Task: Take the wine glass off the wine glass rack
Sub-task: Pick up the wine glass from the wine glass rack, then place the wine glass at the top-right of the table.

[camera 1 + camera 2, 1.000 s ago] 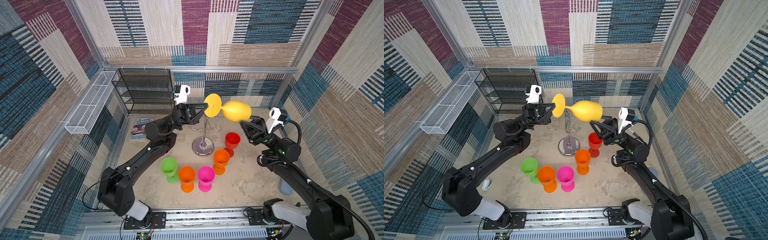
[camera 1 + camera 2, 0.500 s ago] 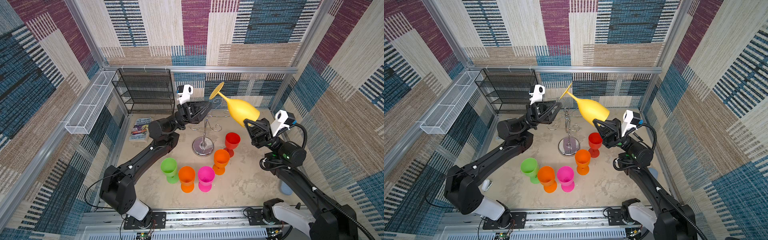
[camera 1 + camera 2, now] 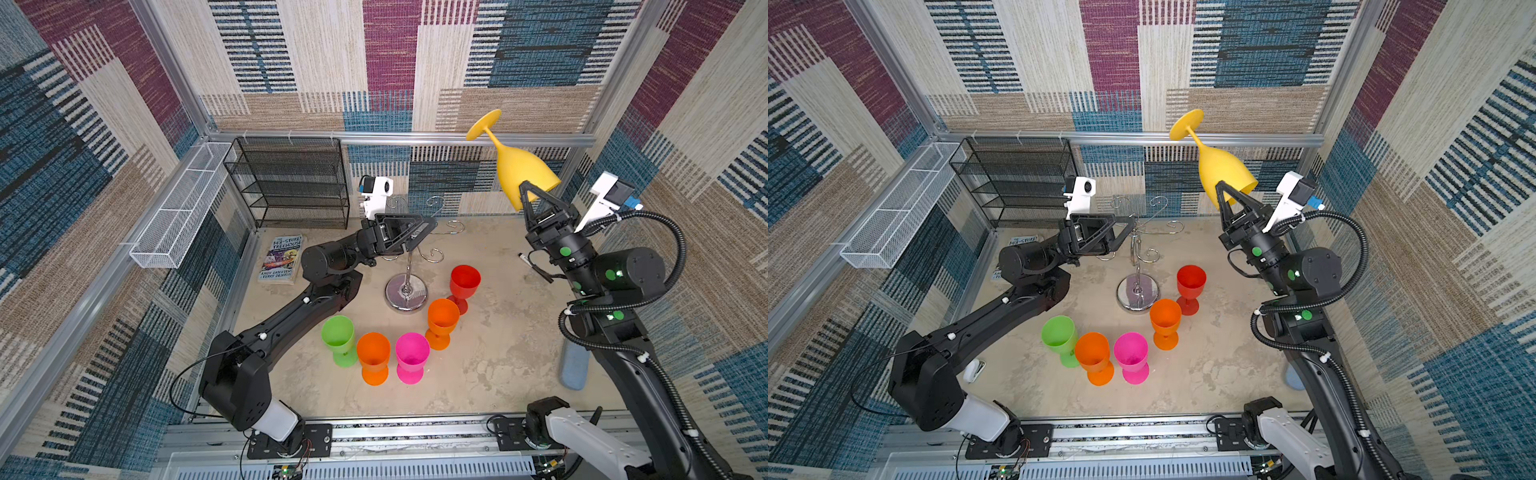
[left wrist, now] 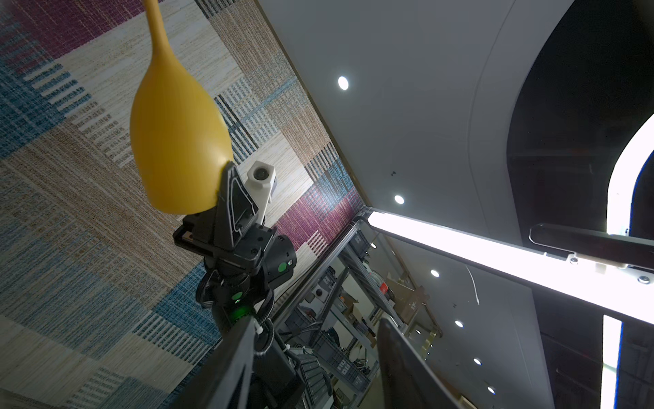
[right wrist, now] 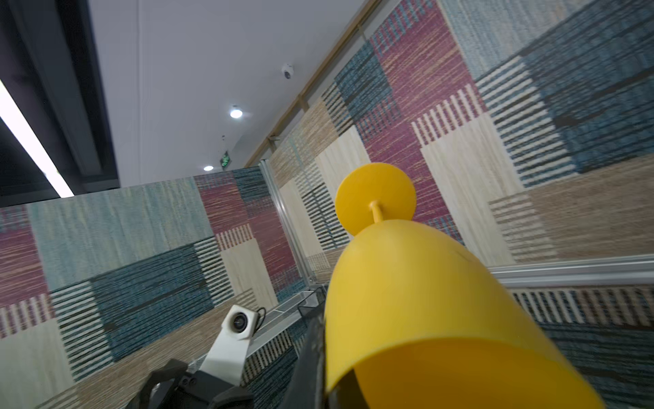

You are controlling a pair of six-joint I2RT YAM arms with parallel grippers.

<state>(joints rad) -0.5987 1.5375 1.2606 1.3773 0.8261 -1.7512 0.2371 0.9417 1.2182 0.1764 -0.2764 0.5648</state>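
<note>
The beige table (image 3: 498,353) fills the lower middle of both top views. The left arm (image 3: 291,324) reaches from the lower left toward the centre. The right arm (image 3: 615,299) rises along the right side. A black mesh shelf (image 3: 291,183) stands at the back, left of centre, and a white wire basket (image 3: 174,216) hangs on the left wall.

The wine glass rack (image 3: 406,293) stands in the centre of the table, and no glass hangs on its curled arms. The left gripper (image 3: 428,228) is beside these arms. In the left wrist view its two fingers (image 4: 233,354) stand apart with nothing between them.

The yellow wine glass (image 3: 519,166) is in the air at the upper right, well apart from the rack, tilted with its foot upward. The right gripper (image 3: 525,187) is closed on its rim.

In front of the rack stand a green cup (image 3: 338,334), an orange cup (image 3: 373,353), a pink cup (image 3: 411,353), a second orange cup (image 3: 442,318) and a red cup (image 3: 464,280). A book (image 3: 282,259) lies left of the rack.
</note>
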